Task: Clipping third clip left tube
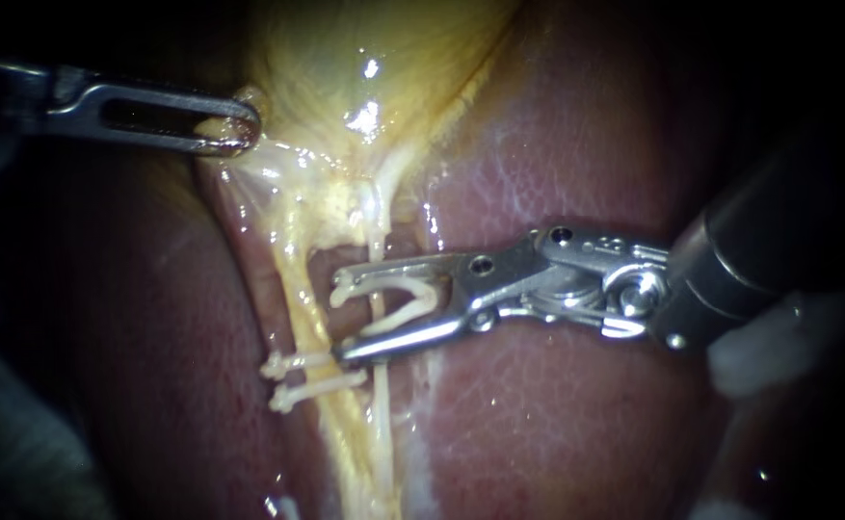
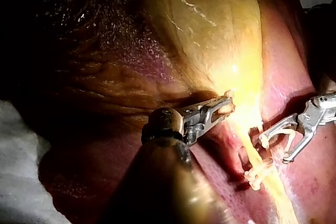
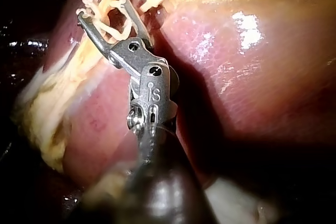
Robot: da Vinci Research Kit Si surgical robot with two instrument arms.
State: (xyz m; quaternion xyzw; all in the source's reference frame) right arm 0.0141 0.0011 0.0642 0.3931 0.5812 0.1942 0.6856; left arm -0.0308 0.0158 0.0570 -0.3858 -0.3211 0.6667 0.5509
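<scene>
The right instrument (image 1: 337, 320) reaches in from the right with its jaws spread wide around an open white clip (image 1: 374, 282), each jaw bearing on one leg of it. The clip's mouth faces left, its tips just beside the right edge of the left tube (image 1: 299, 299), and a thinner tube (image 1: 381, 380) crosses between the clip's legs. Just nearer, two set clips (image 1: 297, 364) lie close together across the left tube, the farther one almost touching the lower jaw. Far and to the left, the left instrument (image 1: 239, 130) has its jaws pressed onto a fold of the yellow gallbladder (image 1: 364, 67), and the tissue beside them is stretched taut. A small dark window opens between the two tubes. Glistening liver (image 1: 557, 414) lies bare to the right, under the right shaft, while the left side falls into shadow.
</scene>
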